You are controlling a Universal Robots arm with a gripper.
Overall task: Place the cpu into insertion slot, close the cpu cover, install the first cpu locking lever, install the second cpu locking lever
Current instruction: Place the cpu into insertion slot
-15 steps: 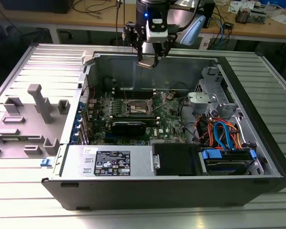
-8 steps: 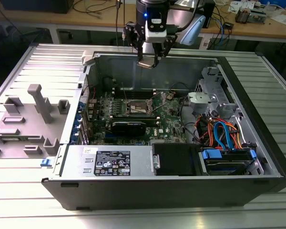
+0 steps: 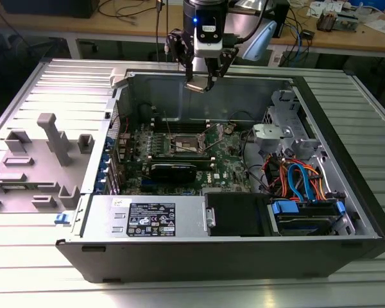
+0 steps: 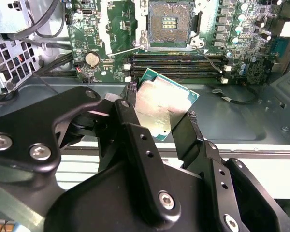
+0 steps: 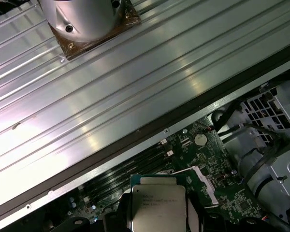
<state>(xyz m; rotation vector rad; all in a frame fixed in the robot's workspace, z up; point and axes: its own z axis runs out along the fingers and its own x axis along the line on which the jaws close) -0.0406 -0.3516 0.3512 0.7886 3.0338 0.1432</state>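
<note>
Item 1, gripper. In the exterior view the gripper hangs above the far wall of the open computer case, which lies on its side on the ribbed metal desk. Its two black fingers are pressed against opposite edges of the cpu and pinch it between them. The same grip is seen in the first wrist view, with the gripper on either side of the chip.

Item 2, cpu. It is held clear of the board, tilted, with its silver-grey metal top and green edge visible. In the exterior view the cpu is well apart from the motherboard, above it and on its far side.

Item 3, insertion slot. The insertion slot sits on the green board with its dark centre and contact field exposed, nothing seated in it. In the exterior view the insertion slot lies near the middle of the board.

Item 4, surroundings. Long black memory slots run between the socket and the held chip in the second wrist view. A coin battery sits on the board to one side. Orange and blue cables lie bundled at the exterior view's right of the case.
</note>
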